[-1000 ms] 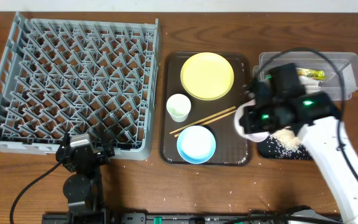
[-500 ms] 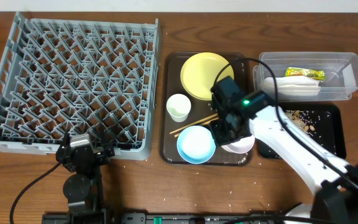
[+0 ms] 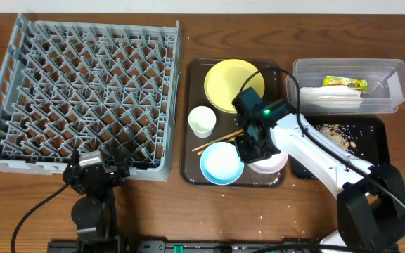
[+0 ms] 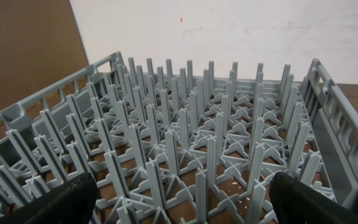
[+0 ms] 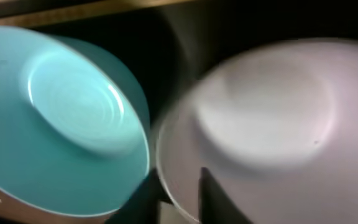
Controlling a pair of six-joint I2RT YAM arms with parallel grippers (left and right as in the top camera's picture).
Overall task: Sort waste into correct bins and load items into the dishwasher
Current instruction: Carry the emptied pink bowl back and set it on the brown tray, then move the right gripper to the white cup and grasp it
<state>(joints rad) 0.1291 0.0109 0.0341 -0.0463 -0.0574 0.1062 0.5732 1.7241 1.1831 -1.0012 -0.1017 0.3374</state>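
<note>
My right gripper [image 3: 253, 152] is opening at the rim of the white bowl [image 3: 273, 163], which sits low over the brown serving tray next to the light-blue bowl [image 3: 221, 163]. In the right wrist view my fingers [image 5: 180, 194] straddle the white bowl's rim [image 5: 266, 118], with the blue bowl [image 5: 67, 124] to the left. The yellow plate [image 3: 229, 83], white cup [image 3: 202, 121] and chopsticks [image 3: 220, 139] lie on the same tray. The wrapper [image 3: 344, 82] and napkin [image 3: 335, 98] lie in the clear tub [image 3: 392, 70]. Crumbs [image 3: 336, 132] lie in the black tray [image 3: 373, 147]. My left gripper [image 4: 179, 202] is open and empty at the grey rack [image 4: 197, 137].
The brown serving tray [image 3: 187, 151] stands between the grey rack [image 3: 83, 91] on the left and the two bins on the right. The left arm [image 3: 93, 176] rests at the rack's front edge. Loose crumbs dot the table near the front.
My right arm carried the white bowl leftward from over the black tray to the serving tray beside the blue bowl. Crumbs now lie in the black tray. The left arm has not moved.
</note>
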